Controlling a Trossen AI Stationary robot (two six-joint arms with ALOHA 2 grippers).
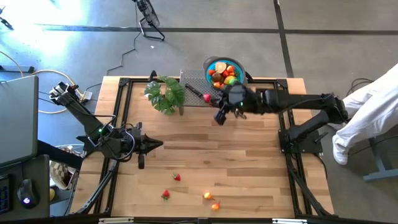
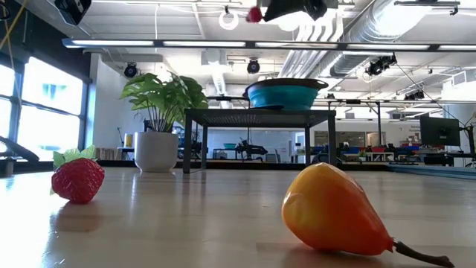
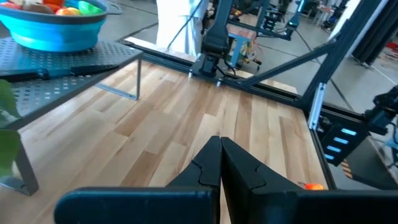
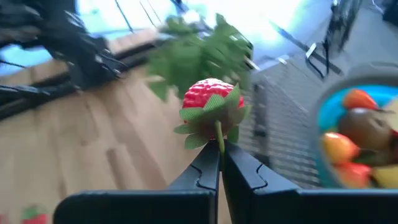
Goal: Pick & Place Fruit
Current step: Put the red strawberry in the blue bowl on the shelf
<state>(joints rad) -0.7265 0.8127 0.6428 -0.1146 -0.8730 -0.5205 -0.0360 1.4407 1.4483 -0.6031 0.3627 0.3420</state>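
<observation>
The right gripper (image 4: pixel 220 149) pinched a red strawberry (image 4: pixel 211 102) by its stem, beside the blue bowl (image 1: pixel 224 70) of fruit — the left gripper (image 3: pixel 220 149) waited closed, empty, above the table (image 1: pixel 249 168).

bright, even indoor light. strong white glare on the floor (image 1: pixel 56 37) at the far left corner in the high view. low view: ceiling strip lights (image 2: pixel 223 45) and a window (image 2: pixel 41 104) wash out the left side; the pear-shaped fruit (image 2: pixel 335 212) close to the lens is soft, and the table (image 2: pixel 186 223) shows a sheen. right wrist view: plant (image 4: pixel 199 53) and bowl (image 4: pixel 357 137) smeared with blur, backdrop overexposed; strawberry (image 4: pixel 211 102) fairly sharp.
</observation>
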